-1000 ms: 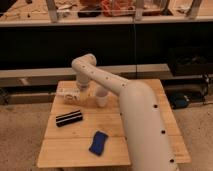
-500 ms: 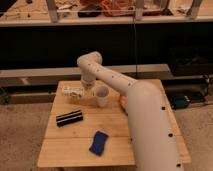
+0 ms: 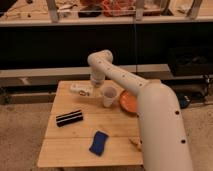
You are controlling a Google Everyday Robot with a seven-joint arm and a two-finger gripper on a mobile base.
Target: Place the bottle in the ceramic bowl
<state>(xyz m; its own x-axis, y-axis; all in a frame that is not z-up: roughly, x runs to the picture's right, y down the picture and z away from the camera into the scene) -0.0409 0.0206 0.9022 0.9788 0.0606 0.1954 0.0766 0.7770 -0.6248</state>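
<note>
The bottle (image 3: 79, 89) is small and whitish-cream and lies sideways at the table's far left. My gripper (image 3: 90, 88) comes down from the arm's wrist (image 3: 97, 75) and is shut on the bottle's right end, holding it above the tabletop. The ceramic bowl (image 3: 129, 103) is shallow and orange-red; it sits at the right side of the table, partly hidden by my arm. A white tapered cup (image 3: 109, 96) stands between the bottle and the bowl.
A black bar with a white stripe (image 3: 69, 117) lies at the left middle of the wooden table (image 3: 60, 150). A blue sponge (image 3: 98, 142) lies near the front. A small tan item (image 3: 134, 143) lies beside my arm. A dark shelf runs behind the table.
My gripper and the bottle have moved to the right together, towards the white cup. The cup has shifted a little to the right; the black bar and sponge have not moved.
</note>
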